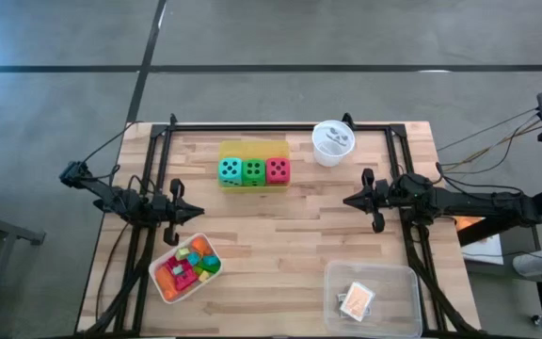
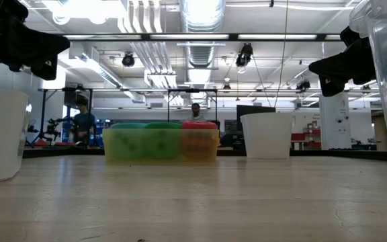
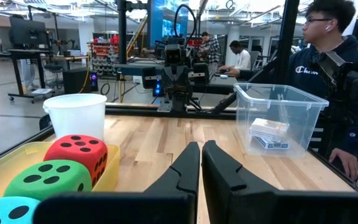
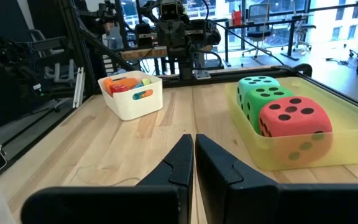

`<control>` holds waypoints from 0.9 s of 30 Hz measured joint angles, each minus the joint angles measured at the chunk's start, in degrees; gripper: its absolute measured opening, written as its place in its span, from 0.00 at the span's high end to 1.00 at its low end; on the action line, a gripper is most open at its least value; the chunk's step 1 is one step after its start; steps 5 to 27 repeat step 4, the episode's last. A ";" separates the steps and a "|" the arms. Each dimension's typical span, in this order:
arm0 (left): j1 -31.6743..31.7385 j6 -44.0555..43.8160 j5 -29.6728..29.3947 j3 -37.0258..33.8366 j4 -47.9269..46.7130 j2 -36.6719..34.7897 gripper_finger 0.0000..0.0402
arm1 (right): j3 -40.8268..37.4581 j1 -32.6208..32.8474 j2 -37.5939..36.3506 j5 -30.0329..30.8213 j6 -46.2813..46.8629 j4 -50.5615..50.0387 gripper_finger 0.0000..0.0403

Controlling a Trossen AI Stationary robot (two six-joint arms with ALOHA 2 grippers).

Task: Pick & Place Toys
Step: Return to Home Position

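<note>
Wood counter [image 1: 290, 226] in an open lab, ceiling ducts + strip lights overhead, concrete floor around it. Left fingers [image 1: 196, 215] hover above the counter's left side, pointing toward ctr. They are closed to a thin slit w/ nothing between them. Right fingers [image 1: 352, 201] mirror that on the right side, aimed back at the left arm. They are likewise closed to a thin slit and empty. The two sets are well apart, w/ bare wood between. Toys: teal die [image 1: 230, 170], green die [image 1: 253, 171] and red die [image 1: 278, 170] sit in a row, side by side, inside the yellow tray [image 1: 252, 147] at back-middle of the counter, teal on the left end, red on the right. White cup [image 1: 331, 143] stands near that tray's right end, apart from it; there is something small inside, can't tell what. Small blocks [image 1: 188, 265] (red, orange, green, yellow, bit of blue) are piled in the white bin [image 1: 163, 285] at front-left. The bin sits skewed to the counter edge, near the left arm. Playing cards [image 1: 357, 300] lie in the clear tray [image 1: 403, 320] at the front-right corner, approx mid-tray. Person in dark hoodie [image 3: 328, 56] stands beside the counter past the clear tray, and more ppl are farther back in the room.
</note>
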 joint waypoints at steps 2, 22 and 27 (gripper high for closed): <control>0.00 0.00 0.00 0.00 0.00 0.00 0.97 | 0.00 -0.02 -0.01 0.00 0.06 0.00 0.96; 0.00 -0.02 0.00 0.00 0.00 0.00 0.97 | 0.00 -0.02 -0.01 0.00 -0.03 0.00 0.96; 0.00 -0.02 0.00 0.00 0.00 0.00 0.97 | 0.00 -0.02 -0.01 0.00 -0.03 0.00 0.96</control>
